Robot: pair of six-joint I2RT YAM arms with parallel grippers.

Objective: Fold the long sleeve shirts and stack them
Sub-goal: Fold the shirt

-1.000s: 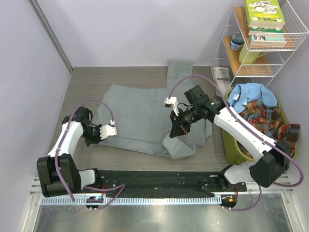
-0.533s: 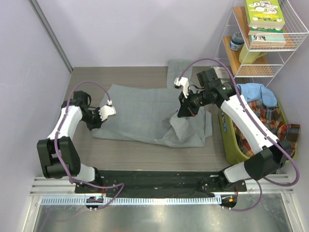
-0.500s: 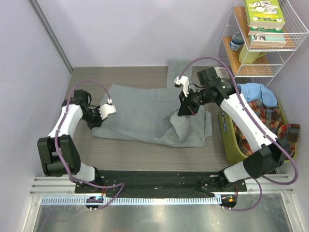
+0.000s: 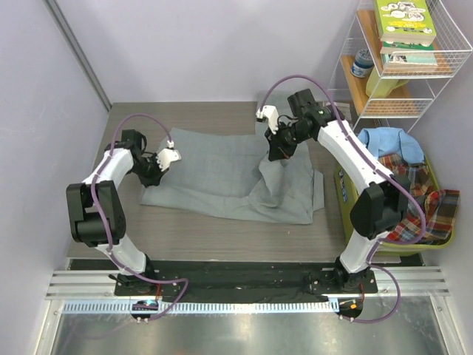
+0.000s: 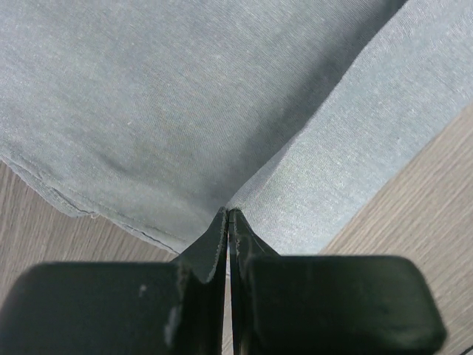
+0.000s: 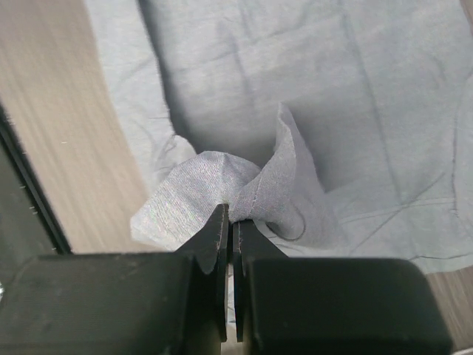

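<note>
**Grey shirt** point(image 4: 222, 174): lies spread across mid counter point(image 4: 185, 237), one sleeve reaching toward far wall.

**Left tool** point(image 4: 154, 170): clamped on grey shirt's left edge, a fold pinched between closed fingers.

**Right tool** point(image 4: 278, 152): clamped on a bunched peak of grey shirt's right half, raised off the rest.

**Open room:** bare strip of counter along near side, between hem and black rail point(image 4: 236, 277). Narrower bare strip at far left. Right hem just beside green basket point(image 4: 353, 225).

**Blue shirt** point(image 4: 388, 140), **plaid shirt** point(image 4: 414, 192): in basket, plaid hanging over its rim.

**Against a second ago:** both tools farther from bases, near hem drawn back, cloth flatter.

**Books** point(image 4: 403, 26) on wire shelf point(image 4: 369, 92): cover writing too small to read.
</note>
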